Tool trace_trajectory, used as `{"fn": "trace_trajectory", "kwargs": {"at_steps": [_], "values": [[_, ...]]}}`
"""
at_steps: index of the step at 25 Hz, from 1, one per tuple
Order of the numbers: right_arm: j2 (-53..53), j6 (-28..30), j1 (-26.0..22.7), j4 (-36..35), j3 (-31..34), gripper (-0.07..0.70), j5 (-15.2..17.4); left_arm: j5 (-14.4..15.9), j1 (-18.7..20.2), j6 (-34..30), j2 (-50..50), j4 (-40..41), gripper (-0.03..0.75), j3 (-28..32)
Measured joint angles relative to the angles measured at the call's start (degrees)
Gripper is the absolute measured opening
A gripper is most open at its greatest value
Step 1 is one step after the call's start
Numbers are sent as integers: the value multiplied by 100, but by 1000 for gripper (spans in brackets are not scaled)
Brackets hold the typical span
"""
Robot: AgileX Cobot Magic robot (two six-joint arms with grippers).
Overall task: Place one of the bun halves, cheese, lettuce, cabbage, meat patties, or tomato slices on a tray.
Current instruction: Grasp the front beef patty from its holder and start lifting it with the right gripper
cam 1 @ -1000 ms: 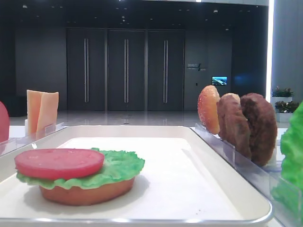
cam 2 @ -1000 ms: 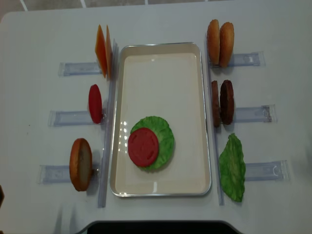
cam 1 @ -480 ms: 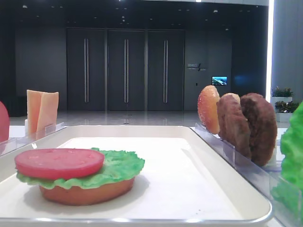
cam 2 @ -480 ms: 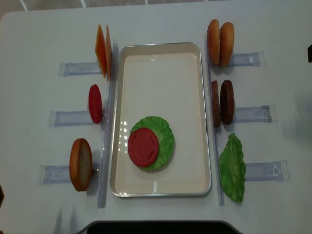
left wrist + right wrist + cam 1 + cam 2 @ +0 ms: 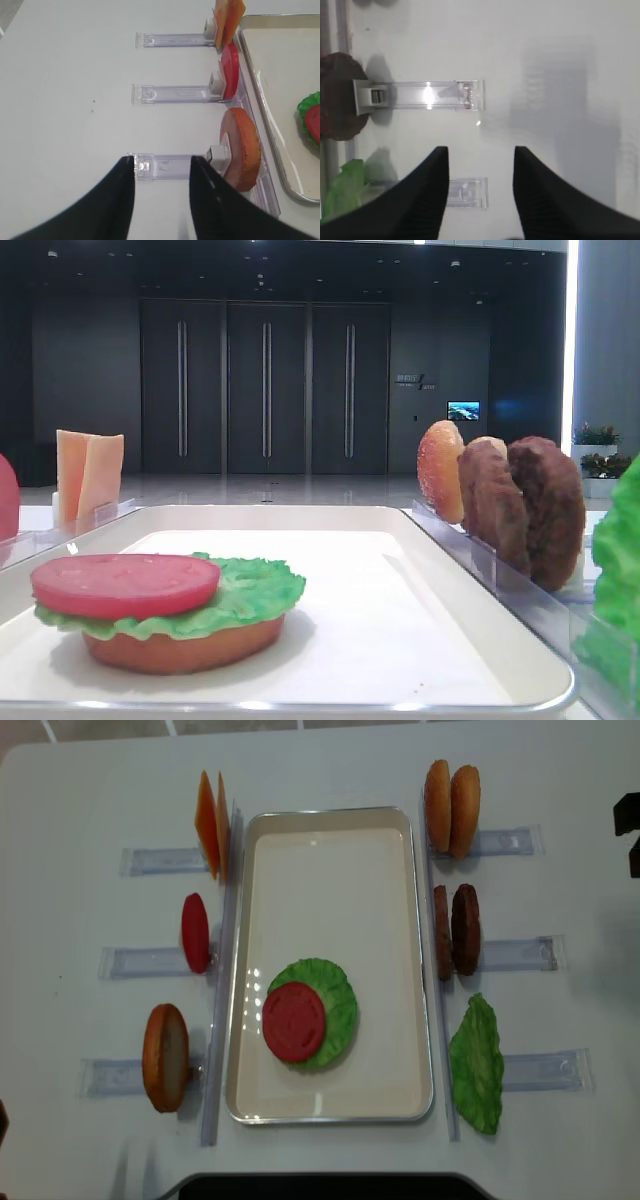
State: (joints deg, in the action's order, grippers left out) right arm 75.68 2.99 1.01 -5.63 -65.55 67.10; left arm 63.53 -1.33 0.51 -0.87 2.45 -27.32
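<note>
The white tray holds a stack of flat bun base, lettuce and tomato slice. A reddish-brown meat patty stands in a holder right of the tray, against a darker patty. My right gripper is open and empty over bare table, right of that holder, with the patty at its view's left edge. My left gripper is open and empty near the holder of a bun half. Cheese and a tomato slice stand left of the tray.
Two bun halves stand at the back right and a lettuce leaf stands in a holder at the front right. Narrow clear holders stick out on both sides of the tray. A dark part of the right arm shows at the right edge.
The right arm's dark part has come into the overhead view at the right edge and moved further in. The food and the tray have not moved.
</note>
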Motion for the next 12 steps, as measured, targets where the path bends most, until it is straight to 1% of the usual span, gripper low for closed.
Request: {"fn": "trace_trajectory", "kwargs": {"at_steps": [1, 4, 7, 12], "values": [[0, -75, 125, 0, 0, 298, -13, 0, 0, 0, 0, 0, 282, 0], [0, -443, 711, 90, 0, 300, -142, 0, 0, 0, 0, 0, 282, 0], [0, -873, 1444, 162, 0, 300, -372, 0, 0, 0, 0, 0, 282, 0], [2, -1565, 2440, 186, 0, 300, -749, 0, 0, 0, 0, 0, 282, 0]]}}
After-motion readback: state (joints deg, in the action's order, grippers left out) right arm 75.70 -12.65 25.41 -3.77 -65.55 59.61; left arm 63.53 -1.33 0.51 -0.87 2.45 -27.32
